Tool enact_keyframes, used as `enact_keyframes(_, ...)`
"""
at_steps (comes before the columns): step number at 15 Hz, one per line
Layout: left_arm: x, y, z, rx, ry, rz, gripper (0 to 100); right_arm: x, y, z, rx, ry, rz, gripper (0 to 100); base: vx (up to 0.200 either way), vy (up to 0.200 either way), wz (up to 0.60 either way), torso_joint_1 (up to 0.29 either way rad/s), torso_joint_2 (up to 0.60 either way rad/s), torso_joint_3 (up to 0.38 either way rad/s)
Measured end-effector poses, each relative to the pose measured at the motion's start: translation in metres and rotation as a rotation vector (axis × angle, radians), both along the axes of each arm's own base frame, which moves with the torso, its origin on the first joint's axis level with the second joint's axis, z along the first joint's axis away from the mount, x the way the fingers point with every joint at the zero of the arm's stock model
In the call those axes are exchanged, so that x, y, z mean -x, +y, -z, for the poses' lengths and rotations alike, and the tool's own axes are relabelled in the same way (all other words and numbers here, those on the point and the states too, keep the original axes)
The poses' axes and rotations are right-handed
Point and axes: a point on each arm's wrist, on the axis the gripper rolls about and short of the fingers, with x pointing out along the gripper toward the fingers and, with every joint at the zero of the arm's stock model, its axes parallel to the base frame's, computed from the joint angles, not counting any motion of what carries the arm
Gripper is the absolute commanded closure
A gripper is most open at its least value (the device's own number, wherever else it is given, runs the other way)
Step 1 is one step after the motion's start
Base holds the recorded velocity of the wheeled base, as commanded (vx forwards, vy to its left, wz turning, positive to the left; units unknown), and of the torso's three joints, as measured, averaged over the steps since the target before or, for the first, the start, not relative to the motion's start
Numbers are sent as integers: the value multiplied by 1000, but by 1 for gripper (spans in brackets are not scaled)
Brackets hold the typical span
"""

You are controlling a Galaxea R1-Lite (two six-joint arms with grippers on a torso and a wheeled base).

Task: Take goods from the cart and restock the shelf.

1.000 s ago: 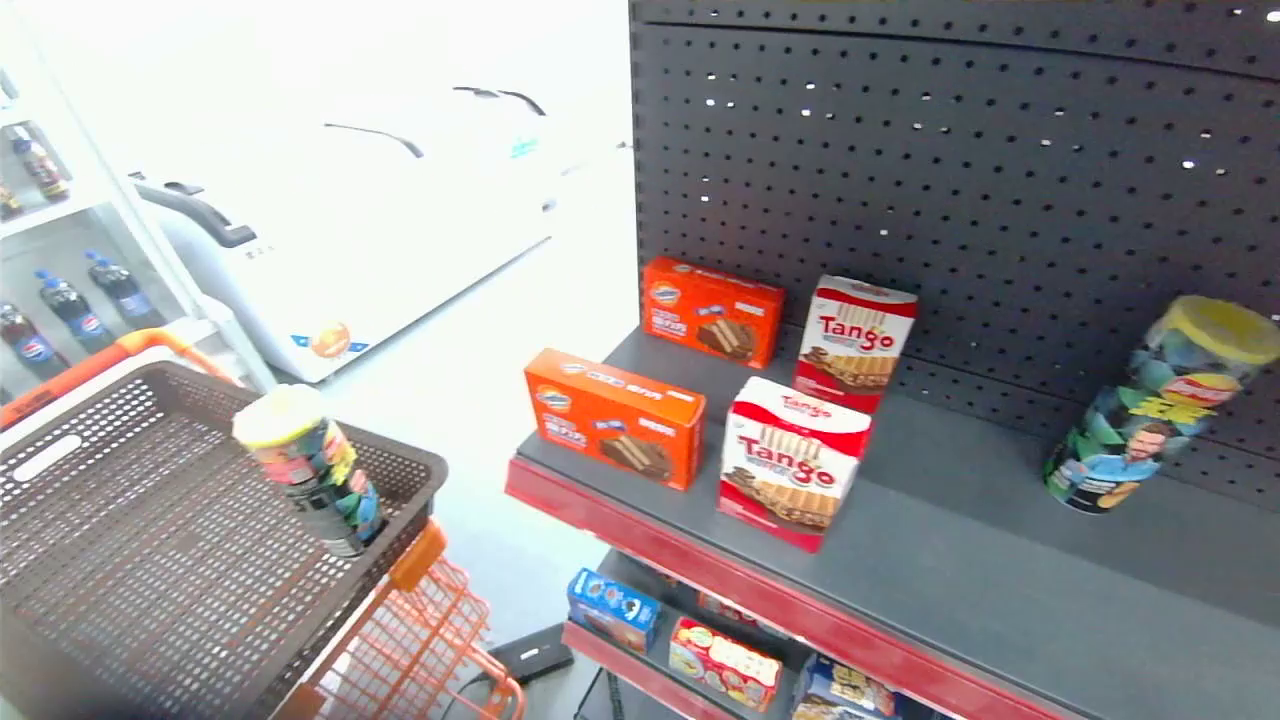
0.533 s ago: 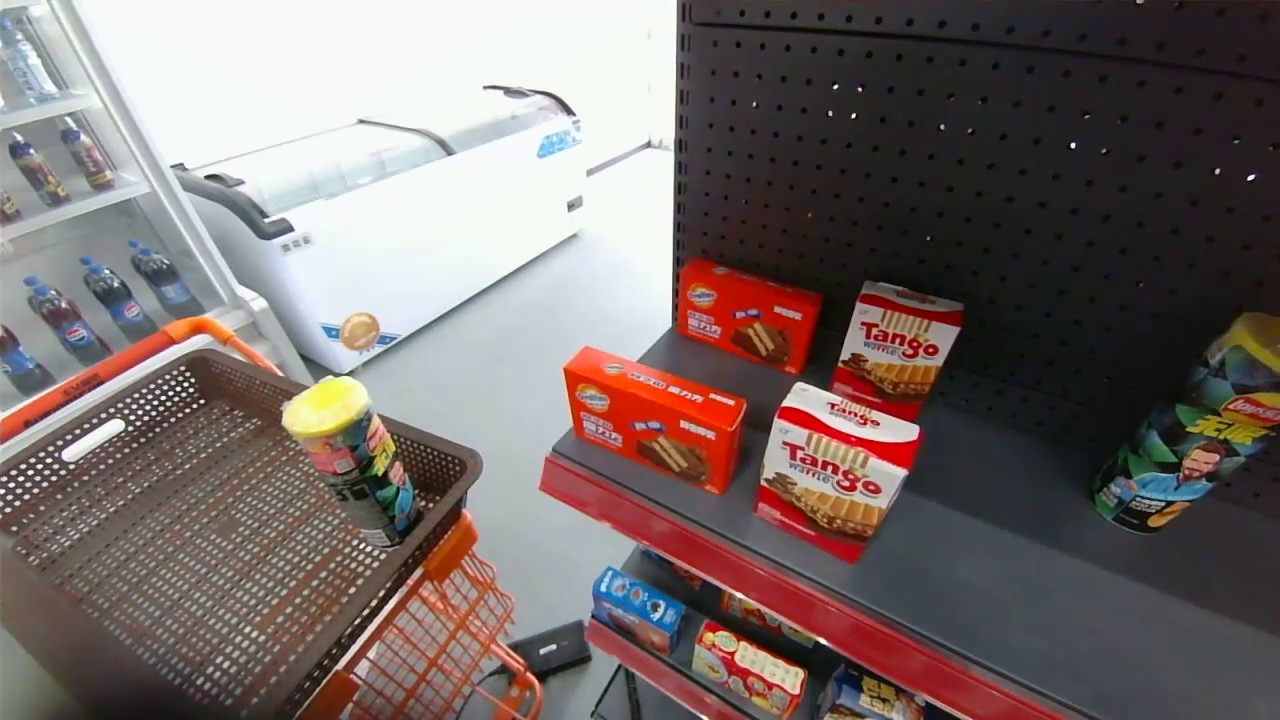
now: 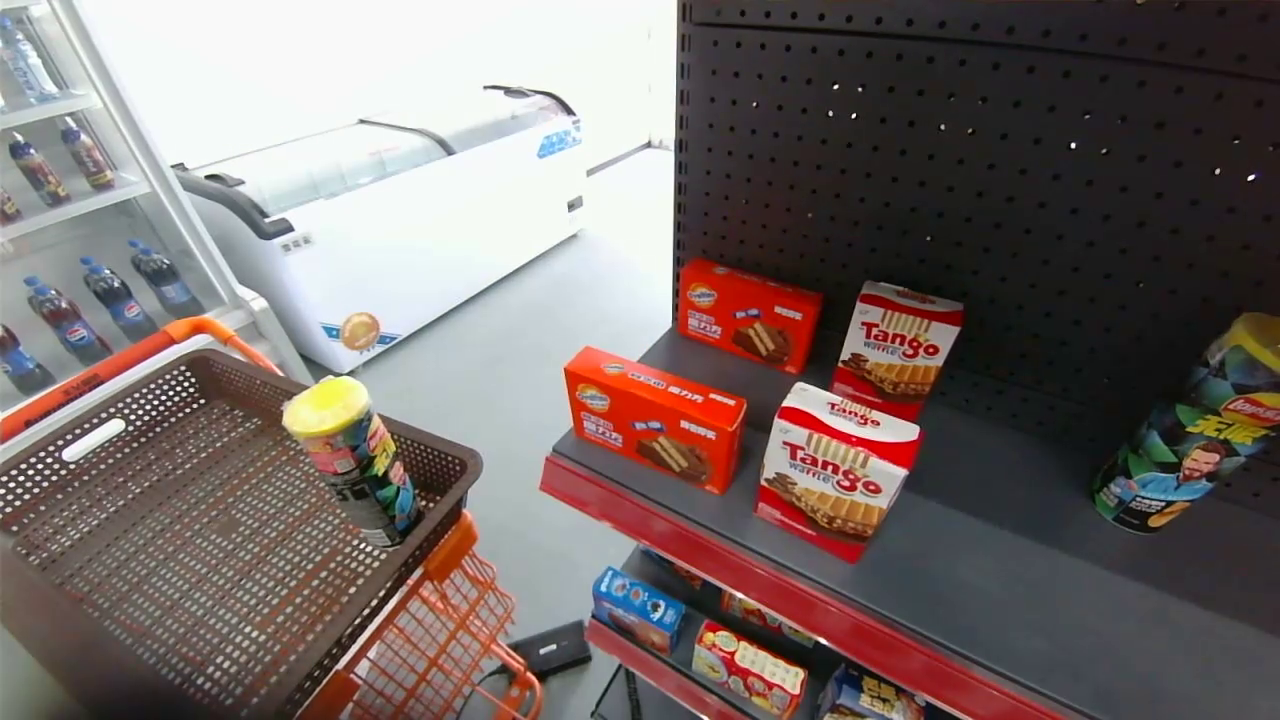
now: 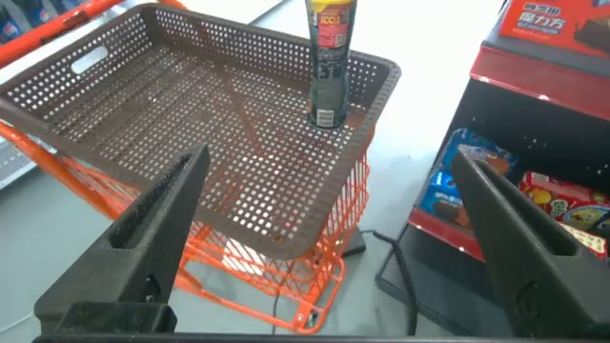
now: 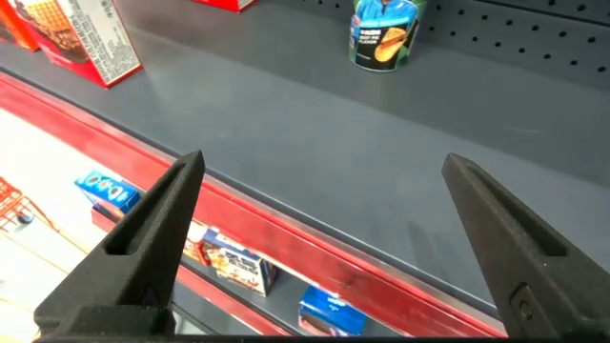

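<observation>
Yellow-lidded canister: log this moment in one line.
yellow-lidded canister: upright in brown perforated basket | left gripper: open, facing basket | right gripper: open, facing grey shelf

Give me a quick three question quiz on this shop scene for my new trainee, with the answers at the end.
1. True or false: the can stands upright in the basket.
2. How many orange boxes are on the shelf? A one, B two, C four.
3. Fill the gap: the left pincer is ____ (open or shut).

Key: 1 true; 2 B; 3 open.
</observation>
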Motion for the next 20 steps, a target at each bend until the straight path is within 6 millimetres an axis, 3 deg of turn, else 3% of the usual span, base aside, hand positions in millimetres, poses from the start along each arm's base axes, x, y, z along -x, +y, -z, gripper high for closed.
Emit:
enact_keyframes(3, -28, 1, -27, 24, 134, -17, 0, 0, 0, 0, 0, 0, 0, 0, 0, 0, 0, 0, 0, 0)
enact_keyframes(7, -78, 4, -39, 52, 290, -104, 0, 0, 0, 0, 0, 0, 0, 0, 0, 0, 0, 0, 0, 0)
enact_keyframes(11, -147, 9, -45, 65, 224, -60, 0, 0, 0, 0, 0, 0, 0, 0, 0, 0, 0, 0, 0, 0)
enact_keyframes(15, -212, 6, -24, 2, 181, 10, 0, 0, 0, 0, 0, 0, 0, 0, 0, 0, 0, 0, 0, 0)
enact_keyframes(20, -268, 5, 14, -22, 188, 27, 0, 0, 0, 0, 0, 0, 0, 0, 0, 0, 0, 0, 0, 0)
